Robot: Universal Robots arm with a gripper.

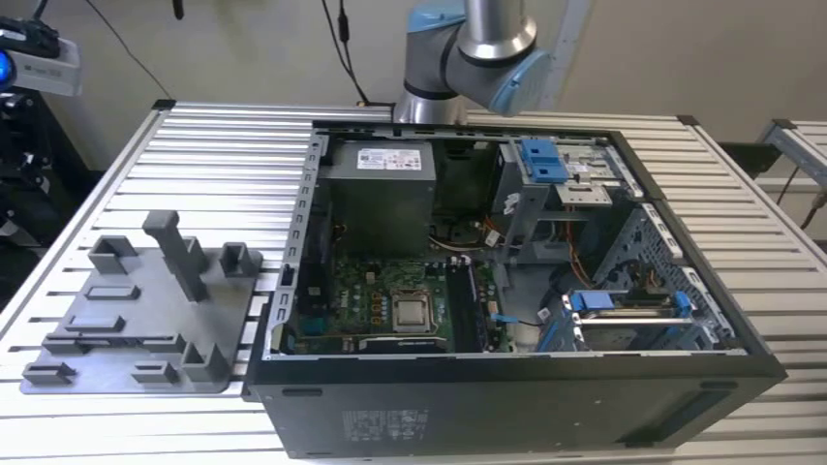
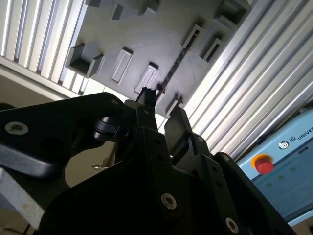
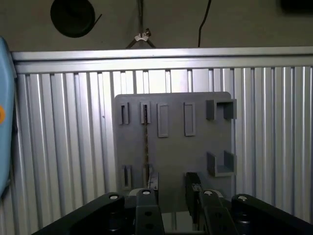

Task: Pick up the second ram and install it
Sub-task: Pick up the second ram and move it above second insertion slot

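In both wrist views I look down on the grey holder tray [image 3: 195,147] [image 2: 146,39]. The second ram [image 3: 145,142] [image 2: 175,66] stands on edge in it as a thin dark line between two pairs of slots. My gripper [image 3: 171,188] [image 2: 164,105] hangs above the tray's near edge, well clear of it. It is open, with nothing between its fingers [image 3: 146,198]. One finger lines up with the ram's near end. In the exterior view the tray [image 1: 142,310] lies to the left of the open computer case [image 1: 517,291].
The case's motherboard [image 1: 387,300] lies exposed, with a power supply [image 1: 378,194] behind it and drive cages [image 1: 621,310] on the exterior view's right. The arm's base [image 1: 472,58] stands behind the case. Ribbed aluminium table [image 3: 58,147] surrounds the tray. Upright posts [image 1: 174,252] rise from the tray.
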